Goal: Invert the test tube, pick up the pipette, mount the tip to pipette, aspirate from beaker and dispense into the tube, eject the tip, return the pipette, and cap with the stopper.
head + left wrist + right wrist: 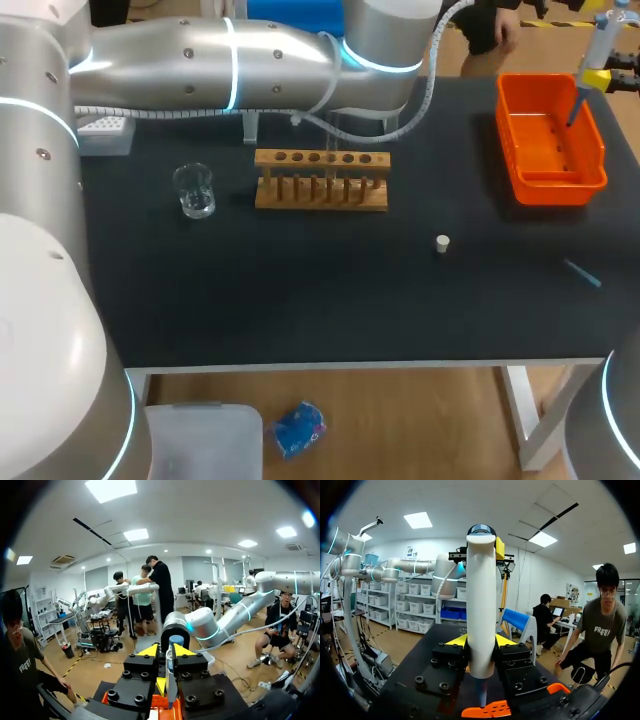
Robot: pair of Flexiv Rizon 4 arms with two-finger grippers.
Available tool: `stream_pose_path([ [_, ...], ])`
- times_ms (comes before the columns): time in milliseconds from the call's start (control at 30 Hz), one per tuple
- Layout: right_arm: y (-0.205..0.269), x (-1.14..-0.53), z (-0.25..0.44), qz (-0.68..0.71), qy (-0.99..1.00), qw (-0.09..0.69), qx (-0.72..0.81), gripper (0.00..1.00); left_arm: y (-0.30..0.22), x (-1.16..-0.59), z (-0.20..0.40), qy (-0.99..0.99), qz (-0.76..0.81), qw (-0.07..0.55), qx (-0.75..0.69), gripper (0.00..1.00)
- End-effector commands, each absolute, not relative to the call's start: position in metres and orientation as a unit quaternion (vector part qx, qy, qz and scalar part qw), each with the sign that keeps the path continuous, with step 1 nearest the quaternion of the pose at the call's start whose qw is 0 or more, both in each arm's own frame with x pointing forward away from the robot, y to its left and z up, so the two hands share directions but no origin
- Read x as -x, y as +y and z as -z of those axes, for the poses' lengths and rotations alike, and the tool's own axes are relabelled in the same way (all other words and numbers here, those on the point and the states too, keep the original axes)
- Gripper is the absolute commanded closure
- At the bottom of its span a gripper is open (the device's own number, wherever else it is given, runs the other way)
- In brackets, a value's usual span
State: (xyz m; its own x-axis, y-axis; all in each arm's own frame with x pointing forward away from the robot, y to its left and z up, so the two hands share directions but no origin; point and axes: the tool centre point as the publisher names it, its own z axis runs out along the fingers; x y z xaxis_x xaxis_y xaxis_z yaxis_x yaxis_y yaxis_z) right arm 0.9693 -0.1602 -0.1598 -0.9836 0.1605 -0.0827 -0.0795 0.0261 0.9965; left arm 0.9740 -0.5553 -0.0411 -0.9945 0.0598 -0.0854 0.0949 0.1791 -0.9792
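One white tip box sits at the far-left back of the tabletop, just under the left arm, which stretches across the back of the scene. Right of the box a clear beaker stands upright. Next along, near the middle, is the wooden rack, its row of holes facing up. Further right and nearer the front, a small white stopper stands alone, well apart from everything else.

At the back right lies an orange tray. Above it hangs the pipette, roughly upright, its thin lower end over the inside of the tray. The right wrist view shows the right gripper clamped on the pipette's white body, one finger on each side. The left gripper faces it from the opposite side, with the pipette's blue top just ahead of it. Whether it grips the pipette or not I cannot tell.

A thin bluish tip lies flat near the tabletop's right edge, in front of the tray.
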Motion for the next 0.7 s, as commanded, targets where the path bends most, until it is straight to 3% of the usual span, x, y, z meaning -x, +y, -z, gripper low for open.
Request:
stream_pose_path([
  [33,-0.16,-0.969,0.159,-0.696,0.712,0.086,-0.028,1.0,-0.555,-0.973,0.04,0.768,0.638,0.014,-0.05,0.0],
  [700,-0.16,-0.969,0.159,-0.696,0.712,0.086,-0.028,1.0,-0.533,-0.957,0.05,0.778,0.628,0.014,-0.02,0.0],
])
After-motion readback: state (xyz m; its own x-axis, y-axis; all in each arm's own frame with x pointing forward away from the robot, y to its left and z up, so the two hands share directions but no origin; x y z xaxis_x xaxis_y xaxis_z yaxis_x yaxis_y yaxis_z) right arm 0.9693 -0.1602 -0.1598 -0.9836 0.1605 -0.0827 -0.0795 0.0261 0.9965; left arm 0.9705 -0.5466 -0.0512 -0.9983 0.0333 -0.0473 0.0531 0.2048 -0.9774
